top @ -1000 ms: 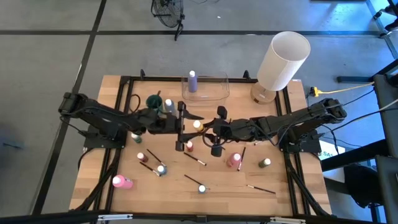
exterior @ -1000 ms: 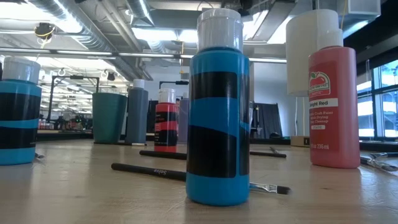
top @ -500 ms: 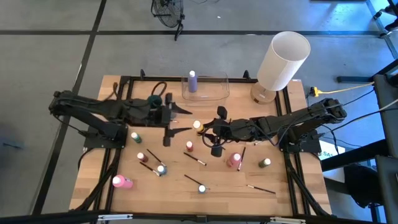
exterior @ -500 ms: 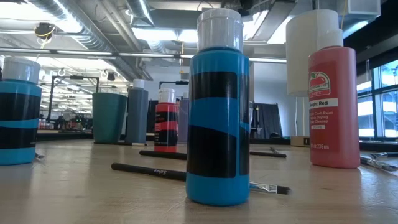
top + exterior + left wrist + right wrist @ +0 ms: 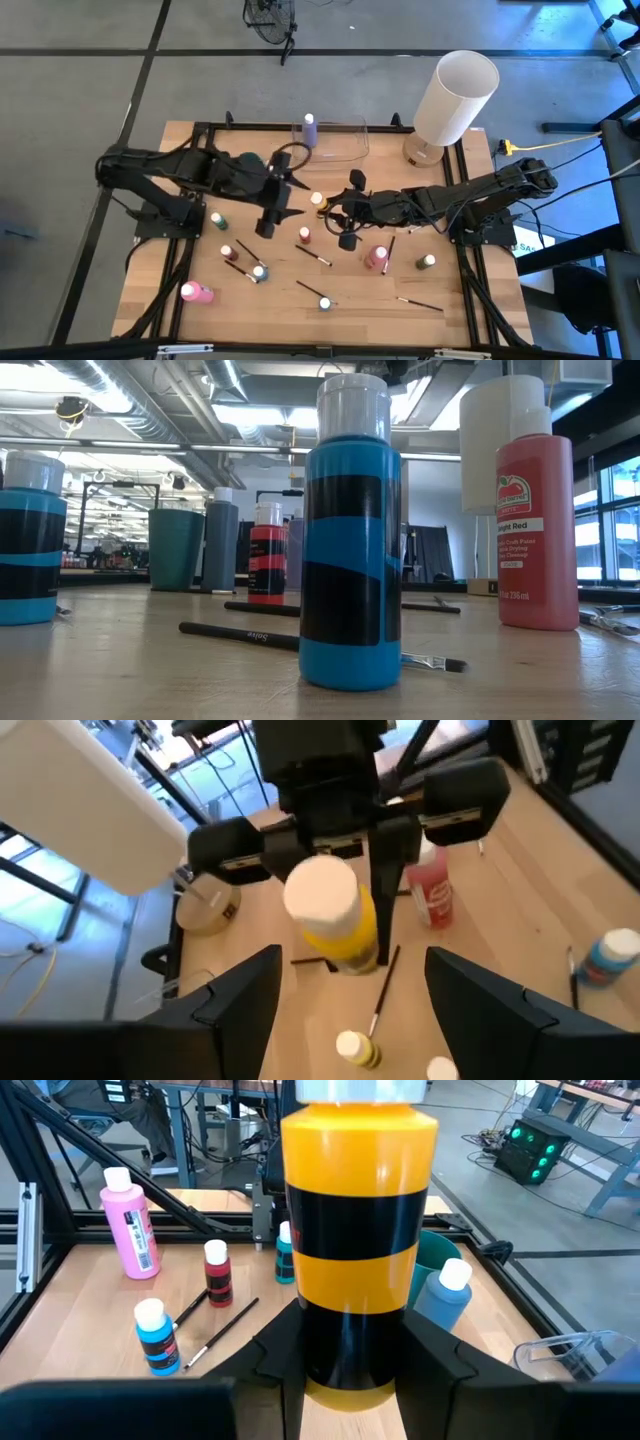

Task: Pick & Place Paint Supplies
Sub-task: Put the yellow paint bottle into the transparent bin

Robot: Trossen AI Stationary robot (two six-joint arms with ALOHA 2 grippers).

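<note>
Wooden surface (image 5: pixel 300 300) at mid-table: a yellow-and-black paint bottle (image 5: pixel 357 1230) is gripped upright by the right tool (image 5: pixel 322 203). Facing it, the left tool (image 5: pixel 283 187) is spread open, empty. Brushes (image 5: pixel 312 255) and bottles (image 5: pixel 377 256) are scattered nearby.

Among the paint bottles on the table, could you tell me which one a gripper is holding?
The yellow-and-black bottle with the pale cap, clamped upright in the right gripper near the table's middle; the others stand or lie free.
</note>
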